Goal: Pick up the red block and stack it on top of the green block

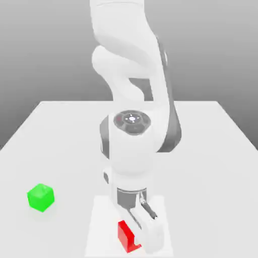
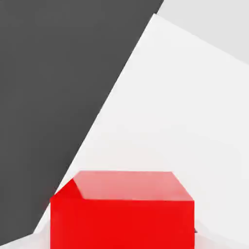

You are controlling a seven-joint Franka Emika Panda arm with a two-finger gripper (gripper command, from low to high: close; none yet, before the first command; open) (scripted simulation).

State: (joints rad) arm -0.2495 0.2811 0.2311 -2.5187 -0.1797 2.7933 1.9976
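Nearest, over a white square point(image 1: 99, 237) on the worktop point(image 1: 201, 166), the jaws point(image 2: 122, 233) of the white arm point(image 1: 132, 151) are closed in on the red block point(image 1: 127, 237), gripping it between them. In the exterior view, part of the block is hidden behind the hand point(image 1: 148, 229), and its visible part shows at the hand's left side; whether its underside touches the white square I cannot tell. In the hand view, the block's top and one broad side face show between pale tips. Farther back than the jaws, and well apart from them toward the exterior view's left, the green block point(image 1: 41, 197) sits on the bare worktop, beyond the white square's edge. Behind the jaws and above them rise the arm's grey-trimmed links, with the worktop's far edge beyond.
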